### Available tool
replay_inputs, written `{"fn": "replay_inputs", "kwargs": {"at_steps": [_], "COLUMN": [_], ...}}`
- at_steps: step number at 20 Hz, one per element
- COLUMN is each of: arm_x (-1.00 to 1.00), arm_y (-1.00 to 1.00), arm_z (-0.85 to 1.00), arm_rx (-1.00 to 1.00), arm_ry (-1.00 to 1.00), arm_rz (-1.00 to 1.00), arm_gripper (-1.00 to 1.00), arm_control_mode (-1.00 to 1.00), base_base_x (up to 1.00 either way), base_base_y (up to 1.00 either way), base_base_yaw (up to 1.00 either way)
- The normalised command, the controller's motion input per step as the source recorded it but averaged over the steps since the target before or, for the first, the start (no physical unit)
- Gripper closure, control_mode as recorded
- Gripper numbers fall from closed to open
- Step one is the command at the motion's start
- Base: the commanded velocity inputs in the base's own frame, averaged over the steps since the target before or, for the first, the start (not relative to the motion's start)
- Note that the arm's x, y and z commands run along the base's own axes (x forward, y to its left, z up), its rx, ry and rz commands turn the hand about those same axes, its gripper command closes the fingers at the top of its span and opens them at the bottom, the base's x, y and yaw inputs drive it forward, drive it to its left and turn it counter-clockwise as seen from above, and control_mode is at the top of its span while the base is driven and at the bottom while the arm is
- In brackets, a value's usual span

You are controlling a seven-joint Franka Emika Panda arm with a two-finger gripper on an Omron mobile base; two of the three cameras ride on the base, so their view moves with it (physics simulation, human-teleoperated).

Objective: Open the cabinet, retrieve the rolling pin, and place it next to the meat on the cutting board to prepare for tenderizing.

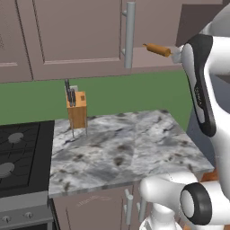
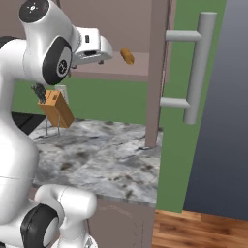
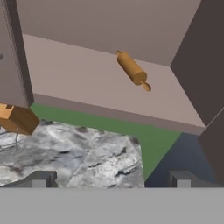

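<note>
At the far left of the left base view we see a black stovetop [image 1: 20,155], and beside it the grey-veined marble counter [image 1: 121,152], where a wooden knife block [image 1: 77,109] stands near the green back wall [image 1: 126,96]. Above it hang the taupe wall units with a long grey bar handle [image 1: 129,33]. Further right, the rolling pin [image 1: 157,49] lies on the bottom shelf of the cabinet [image 3: 87,76], one thin handle pointing out toward the room, and our white arm rises just to the right of it. In the right base view the hand sits at the upper left, the pin showing as a short orange-brown stub just off its front end, not touching it. To the right of that the cabinet door [image 2: 160,72] stands swung open, edge-on to us, with its own bar handle [image 2: 196,68] on the outer face. In the hand view the knife block sits at the left edge, the pin rests on the pale shelf floor at centre, slanted, apart from the walls, and our gripper [image 3: 111,179] shows its two dark fingertips [image 3: 41,178] spread wide at the bottom, with nothing between them.
</note>
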Motion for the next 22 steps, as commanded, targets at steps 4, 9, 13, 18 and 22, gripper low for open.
{"fn": "replay_inputs", "kwargs": {"at_steps": [4,9,13,18,22], "arm_x": [0.15,0.35,0.40,0.36,0.46], "arm_y": [0.00,0.00,-0.08,-0.12,-0.11], "arm_z": [-0.10,0.00,0.00,0.00,0.00], "arm_rx": [0.00,0.00,0.00,0.01,0.00], "arm_ry": [-0.04,-0.02,-0.03,0.00,0.02], "arm_rz": [0.00,0.00,0.03,0.03,0.04], "arm_gripper": [-1.00,-1.00,-1.00,-1.00,-1.00], "arm_control_mode": [-1.00,-1.00,-1.00,-1.00,-1.00], "base_base_x": [0.00,0.00,0.00,0.00,0.00], "base_base_y": [0.00,0.00,0.00,0.00,0.00], "base_base_yaw": [0.00,0.00,0.00,0.00,0.00]}}
